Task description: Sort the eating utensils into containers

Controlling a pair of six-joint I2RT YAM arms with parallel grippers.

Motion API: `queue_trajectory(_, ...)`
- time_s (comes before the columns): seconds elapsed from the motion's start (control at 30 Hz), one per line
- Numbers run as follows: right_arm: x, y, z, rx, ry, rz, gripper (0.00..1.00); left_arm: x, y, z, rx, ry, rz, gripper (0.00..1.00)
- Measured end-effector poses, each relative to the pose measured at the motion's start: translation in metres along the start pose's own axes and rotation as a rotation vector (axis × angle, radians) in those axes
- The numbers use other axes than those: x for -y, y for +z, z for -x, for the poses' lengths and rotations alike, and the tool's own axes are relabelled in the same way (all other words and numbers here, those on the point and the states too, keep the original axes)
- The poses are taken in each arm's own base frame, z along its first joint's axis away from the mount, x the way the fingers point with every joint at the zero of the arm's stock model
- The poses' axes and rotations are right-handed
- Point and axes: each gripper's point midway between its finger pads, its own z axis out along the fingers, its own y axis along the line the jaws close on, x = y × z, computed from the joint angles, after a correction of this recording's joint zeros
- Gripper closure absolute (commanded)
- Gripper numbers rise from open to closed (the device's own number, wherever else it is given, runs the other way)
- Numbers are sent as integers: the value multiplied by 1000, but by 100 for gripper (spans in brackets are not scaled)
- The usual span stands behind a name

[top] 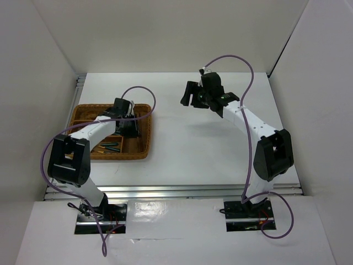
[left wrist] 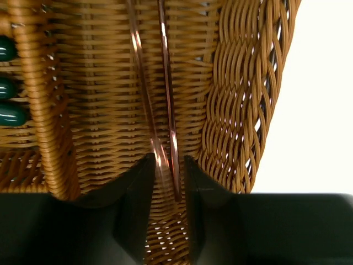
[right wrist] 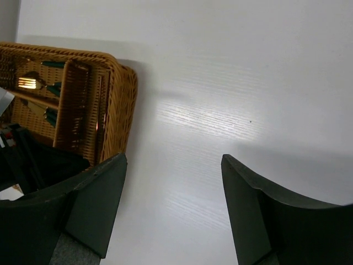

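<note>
**Item:** gold chopsticks, one pair.
**Location:** lying lengthwise in the narrow rightmost compartment of the wicker tray, near ends between the left jaws.
**Left jaws:** parted only narrowly around those ends; cannot tell whether pinching or released.
**Right jaws:** spread wide, grasping nothing, hovering over bare counter, well right of the tray.
**Neighbouring contents:** teal-handled cutlery, left of the divider.
**Hazards, as judged:**
- One stick dragged up and tipped over the right wall onto the counter, if lifted away before a full release.
- Weave snagged and tray shifted, if raised askew.
- Sticks left crossed, if dropped unevenly.
</note>
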Motion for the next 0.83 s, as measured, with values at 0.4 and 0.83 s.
queue_trajectory(0.4,26,1,15,75,-31,-136,21,6,-24,33,89,39,21,30)
queue_trajectory(0.83,52,-83,58,361,-107,-298,13,57,-159,105,567,216,-173,28)
